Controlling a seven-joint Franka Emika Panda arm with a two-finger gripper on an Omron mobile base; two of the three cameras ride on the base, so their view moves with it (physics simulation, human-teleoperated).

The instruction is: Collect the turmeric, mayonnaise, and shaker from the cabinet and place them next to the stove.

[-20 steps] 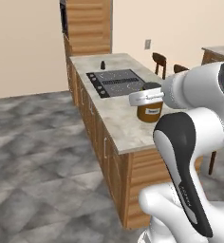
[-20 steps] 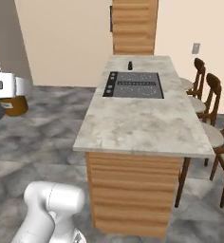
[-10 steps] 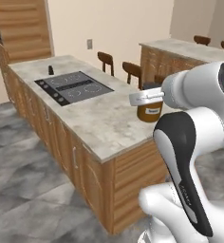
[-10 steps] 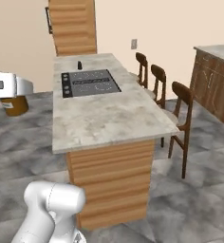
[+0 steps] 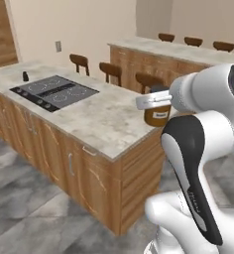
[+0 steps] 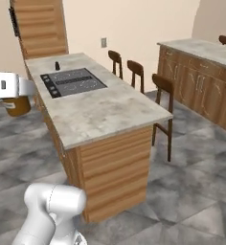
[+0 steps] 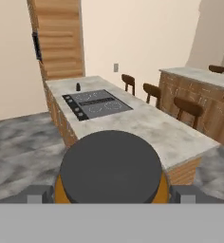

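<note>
While the turmeric (image 5: 157, 113) is carried in the air, it is clamped between the wide-set jaws of the gripper (image 5: 156, 101).
The jar's dark lid (image 7: 111, 163) is seen from above; the stove (image 6: 73, 81) and shaker (image 6: 57, 65) lie on the counter (image 6: 105, 111) beyond.

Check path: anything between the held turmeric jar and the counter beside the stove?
Nothing visible blocks it. The tool holds the turmeric off the island's near end. From there the counter runs bare up to the stove. The shaker stands beyond the stove, out of the way.
</note>
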